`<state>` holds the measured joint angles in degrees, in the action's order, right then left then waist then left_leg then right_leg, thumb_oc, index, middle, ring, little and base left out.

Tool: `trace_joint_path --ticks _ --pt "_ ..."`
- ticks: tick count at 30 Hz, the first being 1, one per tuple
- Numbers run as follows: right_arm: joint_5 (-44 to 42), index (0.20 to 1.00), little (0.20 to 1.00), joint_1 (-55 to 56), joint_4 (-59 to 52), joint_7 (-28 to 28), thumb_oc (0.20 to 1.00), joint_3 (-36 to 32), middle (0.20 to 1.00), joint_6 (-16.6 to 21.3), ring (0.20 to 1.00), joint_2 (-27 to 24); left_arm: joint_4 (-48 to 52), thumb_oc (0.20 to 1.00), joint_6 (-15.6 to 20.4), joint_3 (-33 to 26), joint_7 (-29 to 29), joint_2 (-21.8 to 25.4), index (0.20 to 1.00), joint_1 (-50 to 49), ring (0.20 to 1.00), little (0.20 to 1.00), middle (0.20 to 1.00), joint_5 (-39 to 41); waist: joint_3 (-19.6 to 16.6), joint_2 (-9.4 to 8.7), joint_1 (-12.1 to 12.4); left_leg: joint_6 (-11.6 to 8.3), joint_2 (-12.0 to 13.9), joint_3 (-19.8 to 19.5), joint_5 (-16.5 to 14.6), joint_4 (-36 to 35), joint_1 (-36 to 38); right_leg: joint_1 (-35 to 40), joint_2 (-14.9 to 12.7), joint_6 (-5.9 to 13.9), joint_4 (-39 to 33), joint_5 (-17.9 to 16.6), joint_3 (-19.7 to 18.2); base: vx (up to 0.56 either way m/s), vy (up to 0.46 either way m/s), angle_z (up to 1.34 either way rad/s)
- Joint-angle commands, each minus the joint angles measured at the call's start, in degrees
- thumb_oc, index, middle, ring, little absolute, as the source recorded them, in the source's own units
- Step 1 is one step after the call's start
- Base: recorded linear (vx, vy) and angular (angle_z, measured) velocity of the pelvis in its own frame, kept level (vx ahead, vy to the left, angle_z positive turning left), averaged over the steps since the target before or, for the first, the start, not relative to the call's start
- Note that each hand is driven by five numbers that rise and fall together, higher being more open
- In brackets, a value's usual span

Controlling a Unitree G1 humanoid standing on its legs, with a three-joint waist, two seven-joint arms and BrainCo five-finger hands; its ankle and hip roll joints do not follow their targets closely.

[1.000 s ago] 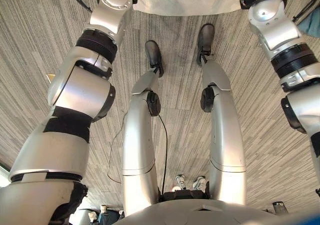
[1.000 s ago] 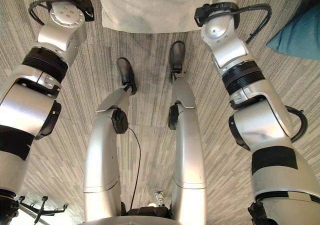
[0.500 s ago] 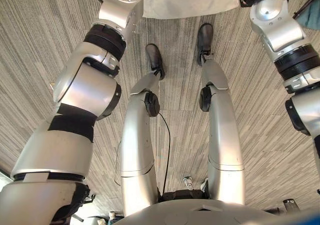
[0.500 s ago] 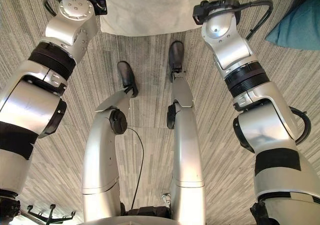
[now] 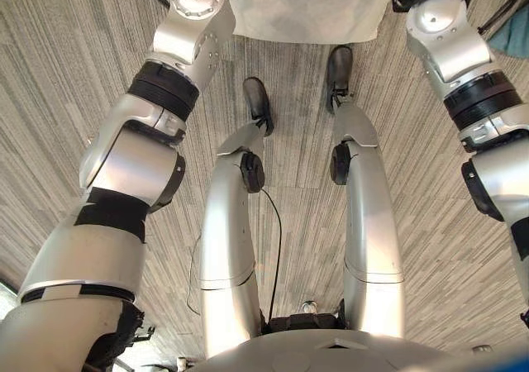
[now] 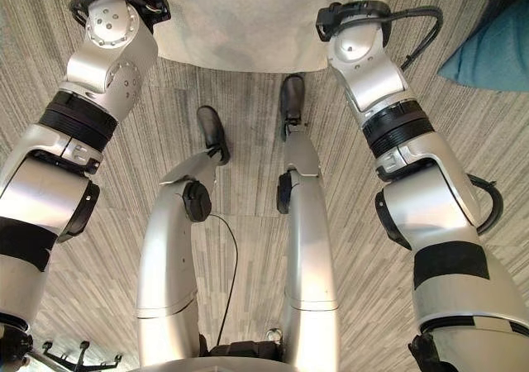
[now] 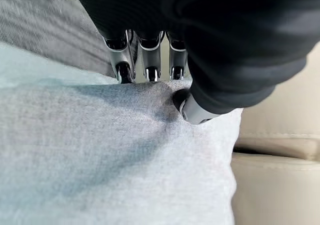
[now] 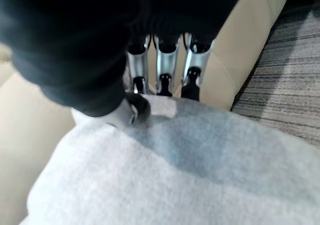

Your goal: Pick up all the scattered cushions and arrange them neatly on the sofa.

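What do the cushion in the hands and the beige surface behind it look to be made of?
Grey cushion: soft woven or felt-like fabric, matte and faintly fuzzy, dimpling where the left hand and the right hand pinch it. Beige sofa: probably leather or faux leather, smooth with a soft sheen and a rolled seam.

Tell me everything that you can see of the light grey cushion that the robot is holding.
The light grey cushion looks soft, of plain woven fabric, unpatterned. Both hands pinch its edge: the left robot hand and the right robot hand, each with thumb against fingers. It is held up above the striped carpet, beside a beige sofa. The head views show it from above.
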<state>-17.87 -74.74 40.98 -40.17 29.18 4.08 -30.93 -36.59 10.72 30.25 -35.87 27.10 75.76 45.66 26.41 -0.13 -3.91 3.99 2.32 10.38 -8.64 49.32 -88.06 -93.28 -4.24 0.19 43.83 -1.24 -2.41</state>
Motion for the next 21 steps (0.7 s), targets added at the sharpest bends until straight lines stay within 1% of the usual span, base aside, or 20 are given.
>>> trace_joint_path --ticks 1,2,3,6,7,10,11,12,15,17,18,19,20,21 --pt "2.37 0.2 0.2 0.43 -8.58 0.98 0.2 1.35 0.2 6.21 0.2 5.53 7.08 0.2 6.88 0.14 2.36 -8.34 0.2 0.69 0.2 0.2 0.2 -3.67 -3.54 1.59 -0.84 -4.53 -3.59 -7.16 -0.05 -1.91 -1.89 3.32 0.51 3.95 5.74 7.6 1.18 0.01 -0.077 0.15" --pt "2.87 0.2 0.2 1.39 -9.57 0.7 0.2 0.65 0.2 6.48 0.2 5.48 8.8 0.2 6.99 0.0 2.54 -8.49 0.2 -0.24 0.2 0.2 0.2 -4.57 -4.03 1.85 -0.88 -4.63 -3.56 -7.15 0.12 -2.88 -1.89 3.32 0.41 4.09 4.74 7.45 1.34 0.01 -0.063 0.1" --pt "4.96 0.2 0.2 4.07 -13.34 1.06 0.2 -0.99 0.2 7.33 0.2 5.0 13.47 0.2 7.29 -1.0 3.46 -10.48 0.2 -4.1 0.2 0.2 0.2 -6.02 -6.84 2.87 -0.73 -4.53 -3.24 -6.93 0.54 -6.77 -1.89 3.33 0.49 3.88 1.08 7.78 2.27 0.01 -0.041 0.12" --pt "6.58 0.2 0.2 8.11 -17.64 0.84 0.2 -3.18 0.2 9.06 0.2 5.59 17.57 0.2 7.42 -2.24 3.47 -12.27 0.2 -8.12 0.2 0.2 0.2 -8.14 -10.17 3.97 -0.23 -4.63 -3.03 -7.69 1.58 -10.48 -1.88 3.41 0.74 3.9 -2.56 7.6 2.98 0.01 -0.012 0.02" --pt "7.74 0.2 0.2 10.47 -19.94 1.13 0.2 -3.92 0.2 9.65 0.2 5.84 19.69 0.2 7.27 -2.61 3.35 -12.64 0.2 -10.47 0.2 0.2 0.2 -10.34 -12.07 4.58 -0.07 -4.58 -2.87 -8.37 2.14 -12.69 -1.56 3.95 0.7 4.02 -5.32 7.17 3.6 -0.04 -0.032 -0.02" --pt "10.79 0.2 0.2 15.11 -24.8 0.82 0.2 -5.84 0.2 11.06 0.2 6.23 24.96 0.2 8.4 -4.79 2.78 -13.62 0.2 -14.99 0.2 0.2 0.2 -12.64 -12.97 5.32 0.16 -5.53 -2.9 -8.75 4.03 -19.24 3.82 8.3 0.38 4.46 -10.81 6.25 4.42 -0.05 -0.038 0.0" --pt "11.03 0.2 0.2 15.78 -25.27 0.78 0.2 -5.92 0.2 10.9 0.2 6.27 25.53 0.2 8.18 -4.73 2.59 -13.7 0.2 -15.66 0.2 0.2 0.2 -12.92 -12.82 5.37 0.1 -5.57 -2.97 -8.86 4.43 -20.08 4.79 9.24 0.35 4.45 -11.5 5.96 4.55 -0.05 -0.053 0.06" --pt "12.75 0.2 0.2 17.82 -27.58 0.51 0.2 -7.12 0.2 11.69 0.2 6.58 27.93 0.2 8.76 -6.53 2.41 -13.47 0.2 -17.87 0.2 0.2 0.2 -14.25 -13.13 5.53 0.22 -5.73 -2.99 -8.99 4.93 -23.39 8.01 11.49 0.39 4.72 -13.36 5.7 4.73 -0.06 -0.058 0.07" --pt "14.19 0.2 0.2 21.82 -31.54 0.88 0.2 -8.4 0.2 12.82 0.2 7.15 31.84 0.2 9.41 -8.34 2.56 -13.18 0.2 -21.86 0.2 0.2 0.2 -15.98 -13.5 5.29 0.42 -5.8 -2.99 -9.55 5.16 -25.98 13.52 16.3 0.19 4.67 -14.68 5.5 5.1 -0.05 -0.049 0.05" --pt "15.23 0.2 0.2 24.65 -34.13 1.24 0.2 -8.77 0.2 13.1 0.2 6.92 34.97 0.2 9.67 -8.56 2.65 -12.79 0.2 -24.77 0.2 0.2 0.2 -17.19 -13.17 5.09 0.17 -6.15 -2.82 -10.34 5.46 -29.38 19.0 21.25 -0.76 5.02 -17.41 4.72 5.83 -0.06 -0.02 0.07" --pt "15.65 0.2 0.2 25.77 -35.3 1.42 0.2 -9.24 0.2 13.38 0.2 6.94 35.92 0.2 9.9 -8.87 2.6 -12.31 0.2 -26.06 0.2 0.2 0.2 -18.04 -13.27 5.21 0.09 -6.44 -2.77 -10.37 6.12 -31.27 21.28 23.23 -1.08 5.14 -18.59 4.22 6.35 -0.06 0.013 0.07" --pt "16.36 0.2 0.2 28.36 -38.45 2.1 0.2 -9.82 0.2 13.74 0.2 6.65 38.33 0.2 10.06 -9.65 2.65 -11.83 0.2 -28.21 0.2 0.2 0.2 -19.44 -13.36 5.3 0.1 -6.5 -2.71 -10.27 8.68 -35.34 25.83 26.7 -1.59 4.84 -21.28 2.16 7.27 0.01 0.037 0.1" --pt "16.99 0.2 0.2 29.91 -39.81 2.24 0.2 -10.07 0.2 13.92 0.2 6.63 39.37 0.2 10.12 -9.52 2.72 -11.58 0.2 -29.62 0.2 0.2 0.2 -20.14 -13.66 5.44 0.14 -6.63 -2.79 -10.92 7.71 -37.79 29.54 29.34 -1.52 5.38 -21.9 3.41 7.01 -0.01 0.022 0.13" --pt "17.19 0.2 0.2 31.52 -40.91 2.63 0.2 -10.51 0.2 14.42 0.2 6.61 40.26 0.2 10.23 -9.91 2.57 -11.35 0.2 -30.83 0.2 0.2 0.2 -21.1 -13.41 5.32 0.11 -6.63 -2.89 -10.52 9.93 -38.87 30.89 30.49 -1.89 5.04 -22.88 1.71 7.69 0.04 0.029 0.13"
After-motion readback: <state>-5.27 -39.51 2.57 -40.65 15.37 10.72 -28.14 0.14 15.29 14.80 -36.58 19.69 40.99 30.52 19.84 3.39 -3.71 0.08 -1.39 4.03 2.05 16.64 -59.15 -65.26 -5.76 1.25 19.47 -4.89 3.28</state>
